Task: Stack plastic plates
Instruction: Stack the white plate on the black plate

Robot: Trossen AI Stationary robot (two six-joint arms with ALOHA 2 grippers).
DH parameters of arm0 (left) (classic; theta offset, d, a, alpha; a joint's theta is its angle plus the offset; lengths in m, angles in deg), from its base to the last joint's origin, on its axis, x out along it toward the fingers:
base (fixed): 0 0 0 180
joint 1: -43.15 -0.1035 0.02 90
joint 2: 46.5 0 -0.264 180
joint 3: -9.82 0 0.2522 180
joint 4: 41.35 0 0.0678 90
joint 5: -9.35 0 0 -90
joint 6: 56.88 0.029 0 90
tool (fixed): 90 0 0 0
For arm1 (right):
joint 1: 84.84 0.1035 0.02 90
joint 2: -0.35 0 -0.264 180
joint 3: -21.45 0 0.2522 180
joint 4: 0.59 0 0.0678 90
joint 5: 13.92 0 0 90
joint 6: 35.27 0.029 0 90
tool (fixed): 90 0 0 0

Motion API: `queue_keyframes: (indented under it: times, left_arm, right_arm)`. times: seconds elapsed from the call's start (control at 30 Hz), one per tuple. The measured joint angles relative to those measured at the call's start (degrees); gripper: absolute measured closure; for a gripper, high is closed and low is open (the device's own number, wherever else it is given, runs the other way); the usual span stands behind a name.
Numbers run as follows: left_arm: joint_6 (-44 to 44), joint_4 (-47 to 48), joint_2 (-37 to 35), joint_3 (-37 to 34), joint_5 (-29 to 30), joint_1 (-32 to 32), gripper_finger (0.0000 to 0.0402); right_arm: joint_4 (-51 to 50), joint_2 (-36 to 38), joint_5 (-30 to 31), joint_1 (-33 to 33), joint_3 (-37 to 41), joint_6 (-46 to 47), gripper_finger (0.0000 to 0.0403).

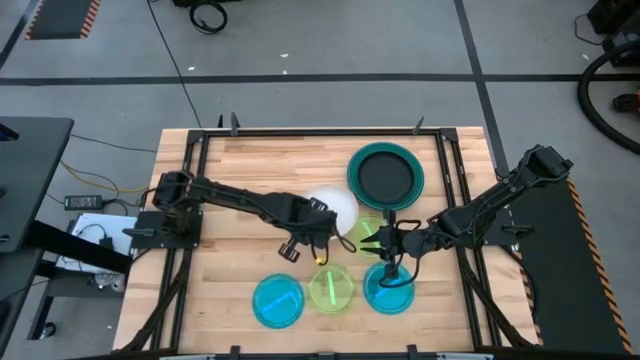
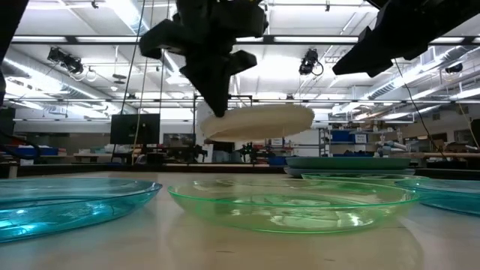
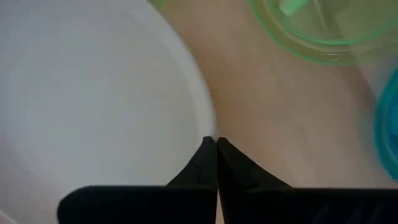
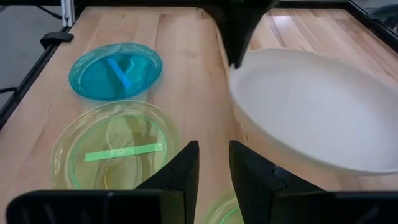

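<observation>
My left gripper is shut on the medium white plate, which hangs in the air over the table's middle. The medium black plate lies inside the large teal plate at the far right. No large blue plate shows. A small lime plate lies partly under my right gripper. Near the front edge lie a cyan plate, a lime plate and a second cyan plate. My right gripper is open, hovering between the rear lime plate and the right cyan plate. My left gripper pinches the white plate by its rim, on the plate's near side, between the two fingertips. The fingers come slanting down from the table's left. The plate is lifted clear of the table and tilts slightly.
Bare wood lies on the table's left half. A black metal frame runs round the table's edges. The right arm reaches in from the right edge, close to the lifted white plate.
</observation>
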Motion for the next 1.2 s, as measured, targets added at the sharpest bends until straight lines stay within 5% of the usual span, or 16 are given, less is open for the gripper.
queue_keyframes:
  times: [0.33,0.5,0.83,1.2]
  left_arm:
    - [7.0,-2.4,0.0,2.5,0.0,-4.9,0.0401]
    - [9.2,-1.6,0.1,2.6,0.1,-5.6,0.0401]
    - [12.0,-4.1,0.1,2.6,1.4,-6.1,0.0401]
    - [16.0,-7.3,6.8,7.3,1.4,-9.4,0.0401]
  right_arm:
    - [-0.8,0.0,1.8,0.3,0.0,4.6,0.0305]
    - [-2.5,0.0,8.8,2.7,0.0,-2.2,0.0305]
    - [-11.5,0.0,10.4,-0.4,-6.0,-3.4,0.0305]
    - [-34.8,0.3,12.4,0.2,-12.0,11.7,0.0305]
